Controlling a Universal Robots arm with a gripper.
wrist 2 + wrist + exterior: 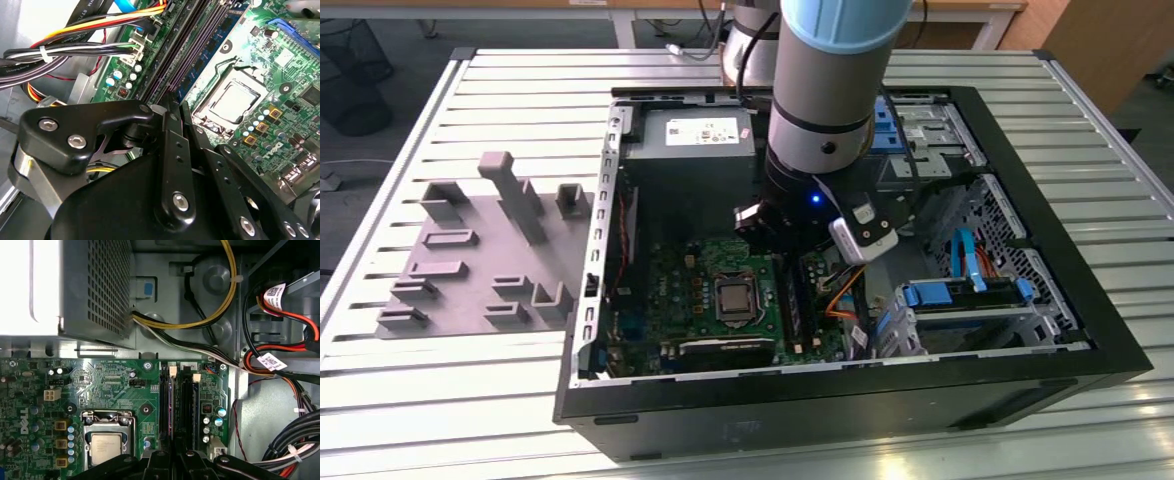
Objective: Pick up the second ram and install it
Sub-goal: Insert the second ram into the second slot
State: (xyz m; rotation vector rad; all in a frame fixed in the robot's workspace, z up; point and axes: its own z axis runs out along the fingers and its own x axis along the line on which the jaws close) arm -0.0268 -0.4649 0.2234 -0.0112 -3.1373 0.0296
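- Slatted grey metal table: bears one computer case and, to the exterior view's left of it, one fixture block.
- Flat grey fixture block with upright posts and slotted holders: lies just beside the case's left wall. Nothing can be made out in its holders.
- Black metal tower case, laid on its side with the panel off: contents are listed below.
- Grey perforated power supply box: sits at the far end of the case. Yellow, black and white leads run from it towards the board.
- Green motherboard: lies on the case floor, near of the power supply.
- Square silver processor socket with metal frame: on the board, left of the memory slots.
- Long dark parallel memory slots: near the board's right edge.
- Blue plastic drive caddies in a metal cage: in the right part of the case.
- Bundle of black, orange, red and white cables, tied with white straps: right of the slots.
- Grey and pale-blue robot arm: reaches down into the middle of the case.
- Black two-fingered gripper: its fingers are drawn together with hardly a gap, tips right at the memory slots.
- Second ram: cannot be told apart from the dark slots. Whether it is pinched between the tips or seated below them cannot be told.
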